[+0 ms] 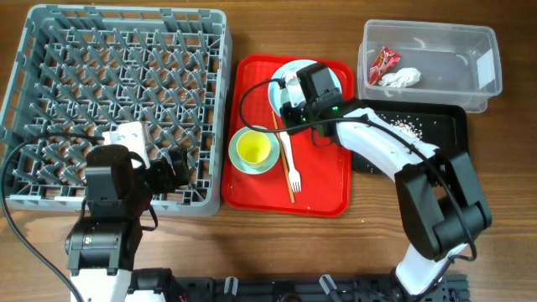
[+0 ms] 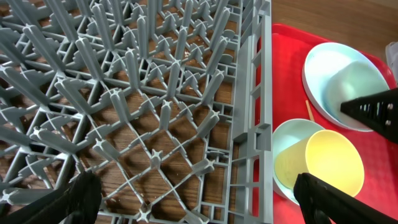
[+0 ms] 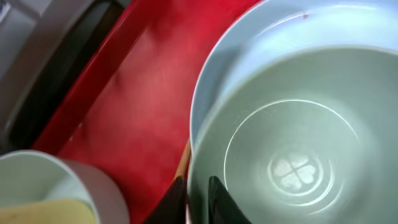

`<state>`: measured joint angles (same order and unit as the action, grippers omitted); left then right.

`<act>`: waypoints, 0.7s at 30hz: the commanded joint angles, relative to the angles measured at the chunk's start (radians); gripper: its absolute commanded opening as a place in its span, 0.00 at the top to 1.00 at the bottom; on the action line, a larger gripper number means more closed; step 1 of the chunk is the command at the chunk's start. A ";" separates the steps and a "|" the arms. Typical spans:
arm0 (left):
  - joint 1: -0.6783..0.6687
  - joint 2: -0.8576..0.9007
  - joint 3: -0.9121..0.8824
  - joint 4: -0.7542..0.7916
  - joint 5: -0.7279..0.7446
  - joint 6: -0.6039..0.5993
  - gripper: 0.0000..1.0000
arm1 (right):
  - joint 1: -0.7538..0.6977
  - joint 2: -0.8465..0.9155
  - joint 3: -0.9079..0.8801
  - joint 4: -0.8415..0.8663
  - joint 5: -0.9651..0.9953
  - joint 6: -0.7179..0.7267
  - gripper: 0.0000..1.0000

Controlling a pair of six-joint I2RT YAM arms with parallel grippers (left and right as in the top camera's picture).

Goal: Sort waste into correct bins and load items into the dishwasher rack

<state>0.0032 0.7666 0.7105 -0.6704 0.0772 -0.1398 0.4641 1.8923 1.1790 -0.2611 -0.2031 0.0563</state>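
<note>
My right gripper [image 1: 289,99] is opening at the rim of a pale mint-blue bowl [image 3: 292,155], one finger inside and one outside [image 3: 198,194]. The bowl sits on the white plate [image 1: 295,71] at the back of the red tray [image 1: 323,180]. The second mint bowl [image 1: 239,161] holds the yellow cup [image 1: 254,149] at the tray's left. The white fork [image 1: 294,174] and wooden stick [image 1: 283,159] lie beside it. My left gripper [image 1: 172,172] is open and empty over the front right corner of the grey dishwasher rack [image 1: 126,92], as the left wrist view [image 2: 199,205] shows.
The clear tub [image 1: 470,88] at the back right holds the red sachet [image 1: 384,60] and the white napkin [image 1: 401,78]. The black tray [image 1: 440,130] in front of it holds rice-like crumbs [image 1: 407,127]. My right arm reaches across the black tray.
</note>
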 commanded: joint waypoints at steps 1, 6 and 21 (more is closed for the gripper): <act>0.005 -0.004 0.019 0.003 0.016 -0.002 0.00 | 0.003 -0.066 0.030 -0.061 -0.042 0.024 0.75; 0.005 -0.004 0.019 0.003 0.016 -0.002 0.00 | 0.003 -0.259 0.137 -0.251 -0.062 0.054 0.62; 0.005 -0.004 0.019 0.002 0.016 -0.002 0.00 | 0.141 0.046 0.141 -0.399 -0.126 0.337 0.73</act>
<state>0.0032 0.7666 0.7105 -0.6704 0.0772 -0.1398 0.6052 1.8828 1.3243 -0.6670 -0.3496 0.3397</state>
